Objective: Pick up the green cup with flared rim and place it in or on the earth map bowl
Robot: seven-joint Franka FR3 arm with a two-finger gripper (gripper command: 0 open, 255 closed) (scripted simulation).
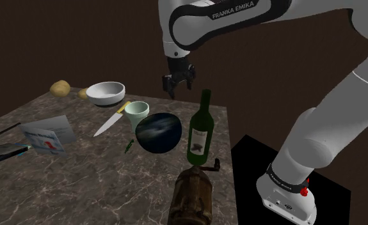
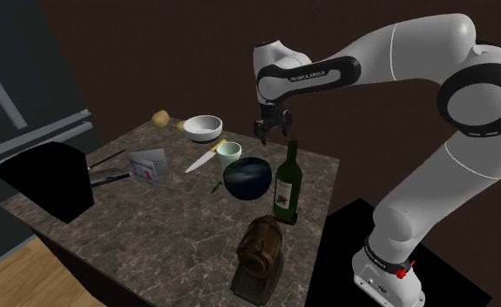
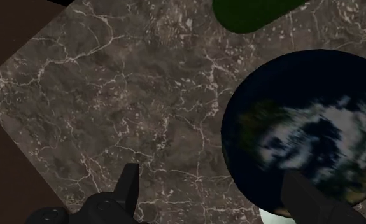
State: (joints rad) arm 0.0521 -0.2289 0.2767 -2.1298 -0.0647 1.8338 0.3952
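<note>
Overhead, the claw hangs spread, empty; the pale green cup sits below, toward the shoulder view's left.

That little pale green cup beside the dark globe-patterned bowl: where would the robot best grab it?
Probably from straight above, pinching the green cup by its wall at the flared rim, one finger inside, one outside. It stands upright with its mouth open, and the earth map bowl and a knife crowd its sides. The open gripper hangs higher up, nearby.
</note>
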